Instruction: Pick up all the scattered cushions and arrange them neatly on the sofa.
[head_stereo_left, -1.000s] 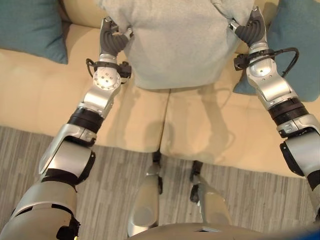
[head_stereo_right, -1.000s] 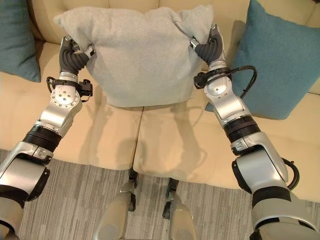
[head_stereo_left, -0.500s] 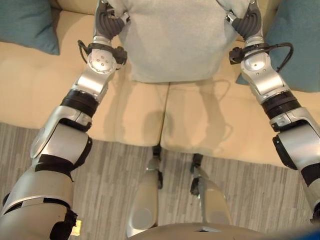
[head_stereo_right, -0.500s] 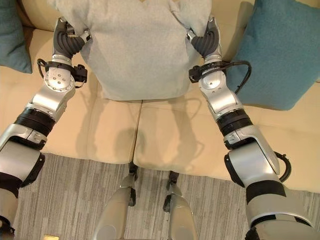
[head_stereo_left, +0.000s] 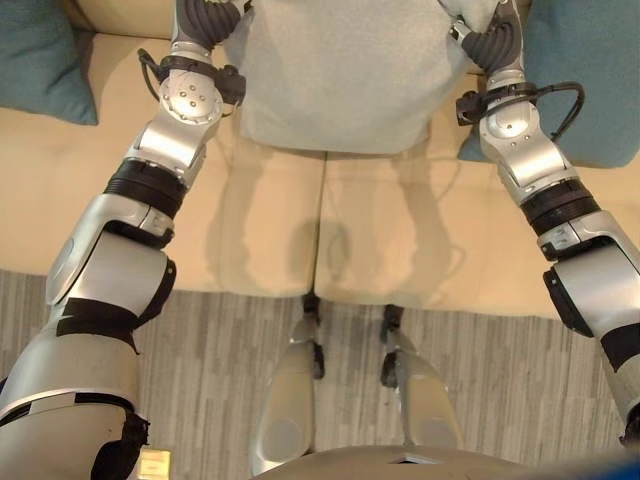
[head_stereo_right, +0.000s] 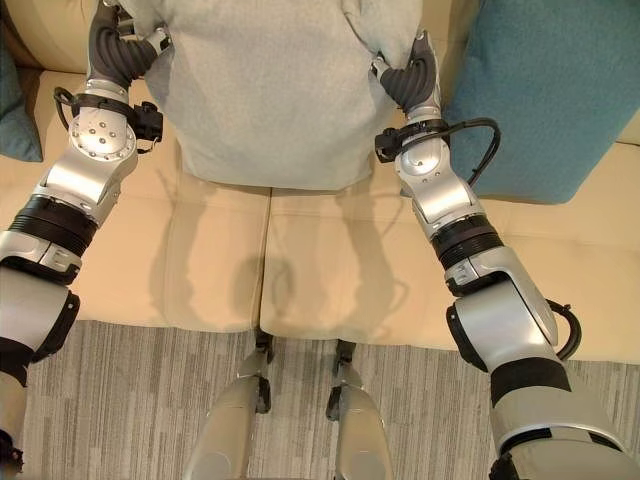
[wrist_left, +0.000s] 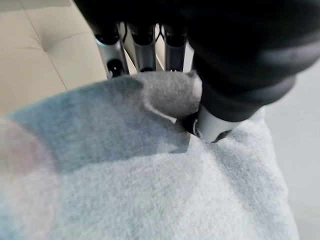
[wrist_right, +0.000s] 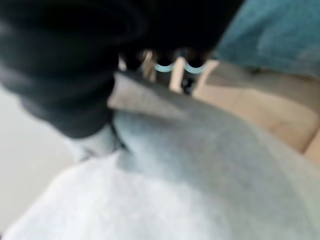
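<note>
A cream sofa (head_stereo_right: 330, 270) with two seat pads meeting at a centre seam stands on a grey wood-plank floor (head_stereo_right: 120, 400). The grey cushion (head_stereo_right: 280, 90) is held over the seat against the sofa back, the left hand (head_stereo_right: 115, 50) pinching its one upper corner and the right hand (head_stereo_right: 410, 80) the other, thumbs pressed into the fabric. A teal cushion (head_stereo_right: 540, 90) leans just beside it on the right, another teal cushion (head_stereo_left: 40, 60) sits near the left end
</note>
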